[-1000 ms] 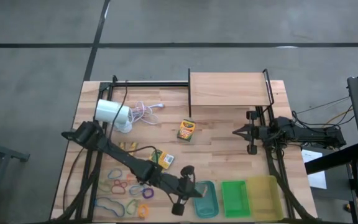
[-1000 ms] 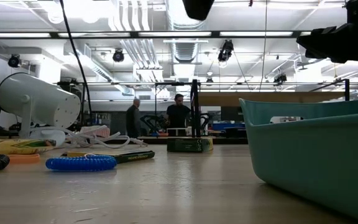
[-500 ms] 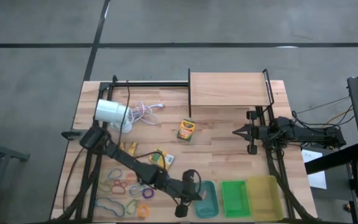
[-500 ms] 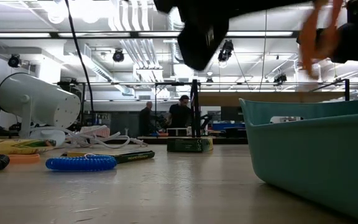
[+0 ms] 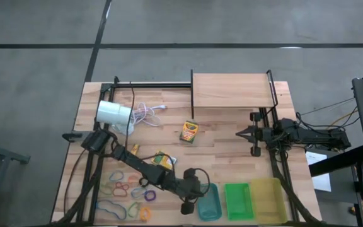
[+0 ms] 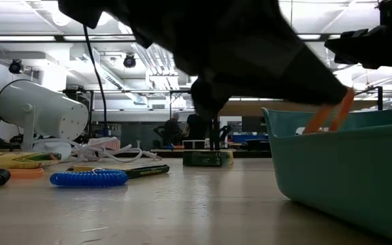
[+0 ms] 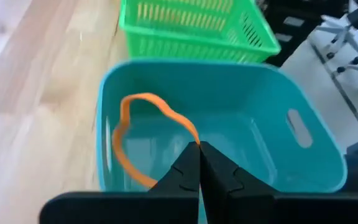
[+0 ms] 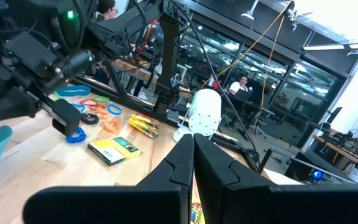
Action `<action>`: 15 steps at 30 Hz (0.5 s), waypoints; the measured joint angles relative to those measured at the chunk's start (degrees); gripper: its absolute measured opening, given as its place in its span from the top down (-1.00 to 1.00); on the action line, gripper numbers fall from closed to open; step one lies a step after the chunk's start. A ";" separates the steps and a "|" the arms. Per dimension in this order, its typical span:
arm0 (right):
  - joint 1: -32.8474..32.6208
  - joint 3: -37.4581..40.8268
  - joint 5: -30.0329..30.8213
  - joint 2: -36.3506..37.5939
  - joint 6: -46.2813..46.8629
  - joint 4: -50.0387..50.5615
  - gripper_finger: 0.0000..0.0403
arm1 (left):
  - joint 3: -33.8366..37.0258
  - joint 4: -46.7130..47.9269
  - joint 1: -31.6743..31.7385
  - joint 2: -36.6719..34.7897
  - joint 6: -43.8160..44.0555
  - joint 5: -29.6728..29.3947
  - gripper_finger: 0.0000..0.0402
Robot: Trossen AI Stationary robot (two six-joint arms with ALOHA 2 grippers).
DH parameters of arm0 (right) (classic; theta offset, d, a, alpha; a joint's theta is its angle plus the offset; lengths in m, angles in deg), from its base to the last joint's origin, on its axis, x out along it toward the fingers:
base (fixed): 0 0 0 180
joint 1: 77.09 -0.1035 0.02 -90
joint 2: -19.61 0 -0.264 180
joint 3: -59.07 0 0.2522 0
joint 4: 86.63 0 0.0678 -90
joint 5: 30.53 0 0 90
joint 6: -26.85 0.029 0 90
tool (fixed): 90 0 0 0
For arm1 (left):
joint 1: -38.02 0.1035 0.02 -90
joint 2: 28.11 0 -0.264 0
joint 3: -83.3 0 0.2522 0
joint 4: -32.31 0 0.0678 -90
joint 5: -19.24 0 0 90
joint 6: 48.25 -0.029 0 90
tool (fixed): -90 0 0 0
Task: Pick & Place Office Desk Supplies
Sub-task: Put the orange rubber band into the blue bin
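High view, step in hand: the left gripper (image 5: 193, 200) hangs at the near edge of the teal tray (image 5: 210, 211), lower centre of the frame; I judge this the placing of a loop into it.
High view, waiting arm: the right gripper (image 5: 239, 133) rests at centre right, beside the raised wooden shelf (image 5: 232, 90), fingers together and empty.
High view, count: two crayon boxes, one (image 5: 189, 131) at centre and one (image 5: 162, 161) lower left of centre; three trays, teal, green (image 5: 237, 200) and yellow (image 5: 266, 199); one white lamp (image 5: 114, 115); roughly nine loose loops (image 5: 121, 195) at lower left, too small to count surely.
Low view, loop: the orange loop (image 6: 333, 113) dangles over the teal tray's rim at right, under the dark arm; a blue coiled loop (image 6: 88, 178) lies at lower left.
Left wrist view, claw: the left gripper's fingers are pinched fully together on the orange loop (image 7: 137, 142), which hangs above the tray's bare floor at centre frame.
Left wrist view, next move: it calls for parting the fingers so that the loop drops inside.
Right wrist view, claw: closed on nothing at bottom centre, facing the lamp (image 8: 204, 113).
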 joint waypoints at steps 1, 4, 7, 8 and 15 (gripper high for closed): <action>0.00 -0.01 0.00 0.00 -0.01 0.00 0.96 | 0.00 0.74 0.02 0.00 0.53 -0.11 0.98; 0.01 -0.01 0.00 0.00 -0.01 0.00 0.96 | 0.00 2.02 0.15 0.00 1.96 -0.11 0.97; -0.01 0.01 0.00 0.00 -0.01 -0.02 0.96 | 0.00 2.33 0.31 0.00 2.79 -0.27 0.97; 0.01 0.00 0.00 0.00 -0.01 -0.02 0.96 | 0.00 2.35 0.31 0.00 2.92 -0.28 0.97; 0.00 0.00 0.00 0.00 -0.01 -0.02 0.96 | 0.02 2.96 0.33 0.00 3.35 -0.26 0.87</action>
